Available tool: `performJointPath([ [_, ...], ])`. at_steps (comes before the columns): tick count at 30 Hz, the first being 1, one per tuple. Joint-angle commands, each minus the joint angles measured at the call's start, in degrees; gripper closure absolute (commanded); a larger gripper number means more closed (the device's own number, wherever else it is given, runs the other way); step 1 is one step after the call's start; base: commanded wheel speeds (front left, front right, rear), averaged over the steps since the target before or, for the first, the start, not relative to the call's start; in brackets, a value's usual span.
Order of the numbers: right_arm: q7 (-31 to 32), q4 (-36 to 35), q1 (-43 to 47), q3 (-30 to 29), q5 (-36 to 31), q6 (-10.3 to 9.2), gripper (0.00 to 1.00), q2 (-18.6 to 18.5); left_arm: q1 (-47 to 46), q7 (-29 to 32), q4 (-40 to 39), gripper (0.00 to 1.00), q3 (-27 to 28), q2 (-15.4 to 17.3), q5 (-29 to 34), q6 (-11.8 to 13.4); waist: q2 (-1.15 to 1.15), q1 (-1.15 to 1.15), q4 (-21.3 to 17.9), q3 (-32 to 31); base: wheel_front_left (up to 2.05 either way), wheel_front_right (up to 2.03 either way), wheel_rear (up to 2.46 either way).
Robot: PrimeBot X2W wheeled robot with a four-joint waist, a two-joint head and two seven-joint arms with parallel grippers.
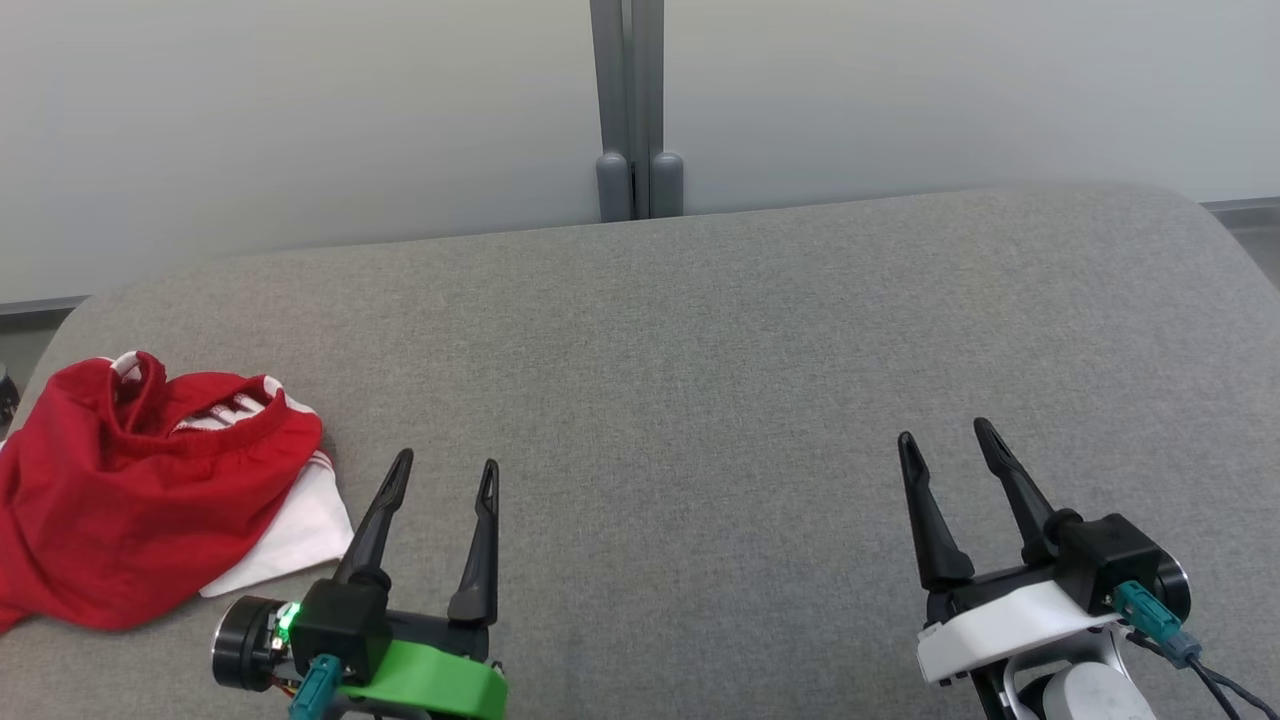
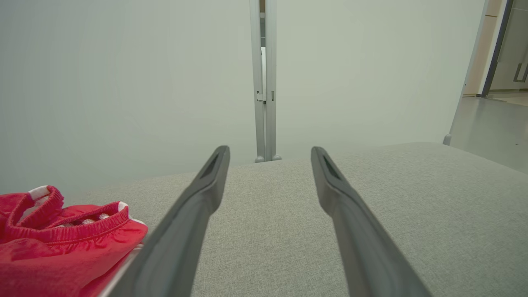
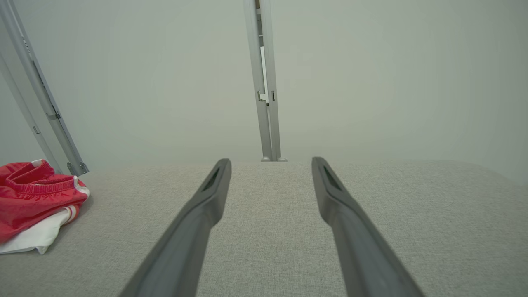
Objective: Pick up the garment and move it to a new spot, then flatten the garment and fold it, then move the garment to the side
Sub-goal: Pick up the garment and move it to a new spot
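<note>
I see a crumpled red fabric garment (image 1: 130,490) with white trim lying at the left edge of the grey fabric-covered bench (image 1: 700,340). My left pincer (image 1: 446,460), on a green mount, hovers just beside the garment's right side, its two long dark fingers spread apart with nothing between them. My right pincer (image 1: 943,431), on a white mount, is well apart at the lower right, likewise spread and empty. A grey metal post (image 1: 632,100) divides the pale wall behind.

The red garment (image 1: 120,500) at the worktop's (image 1: 700,350) left edge runs off the head view's left side; its red folds cover part of its white cloth.
</note>
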Motion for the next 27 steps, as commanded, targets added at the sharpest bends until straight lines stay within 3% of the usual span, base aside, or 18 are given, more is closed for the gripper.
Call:
performJointPath([
  [1,-0.2,0.14,0.43,-0.11,0.28,0.03,0.0,-0.22,0.59,-0.04,0.04,0.0,0.08,0.36,0.14,0.06,0.0,0.0,-0.02,-0.03,0.0,0.0,0.0],
  [16,-0.2,0.28,0.85,-0.48,0.13,0.03,0.0,-0.22,0.88,-0.04,0.41,0.0,0.19,0.35,-0.78,0.46,0.0,0.0,0.59,-0.16,0.0,0.0,0.0],
  [27,-0.19,-0.17,2.32,0.38,0.19,0.03,0.0,-0.18,1.04,-0.04,0.88,0.0,0.14,0.36,-0.95,0.81,0.0,0.0,8.48,0.13,0.0,0.0,0.0],
])
